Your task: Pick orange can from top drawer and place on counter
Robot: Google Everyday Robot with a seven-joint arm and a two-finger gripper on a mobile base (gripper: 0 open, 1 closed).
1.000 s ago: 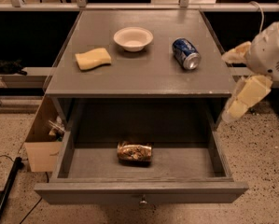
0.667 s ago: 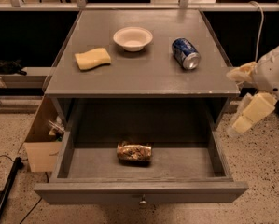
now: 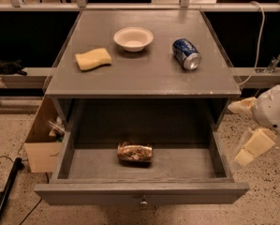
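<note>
- gripper point(image 3: 238, 132) is hanging at the right edge of the view, beside the top drawer point(image 3: 142, 192), its pale fingers standing apart and holding nothing.
- orange can point(image 3: 135, 152) is lying on its side in the middle of the pulled-out drawer, showing a coppery gold, mottled, shiny body.
- counter point(image 3: 144, 74) is carrying a blue can point(image 3: 186, 54), a bowl point(image 3: 133, 38) and a sponge point(image 3: 93, 59).
- compared with a second ago, the gripper is sitting lower and farther right, while the orange can is lying where it was.

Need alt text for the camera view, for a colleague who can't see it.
An orange can lies on its side in the open top drawer; the gripper hangs open to the drawer's right, empty. On the counter: a sponge, a white bowl and a blue can.
</note>
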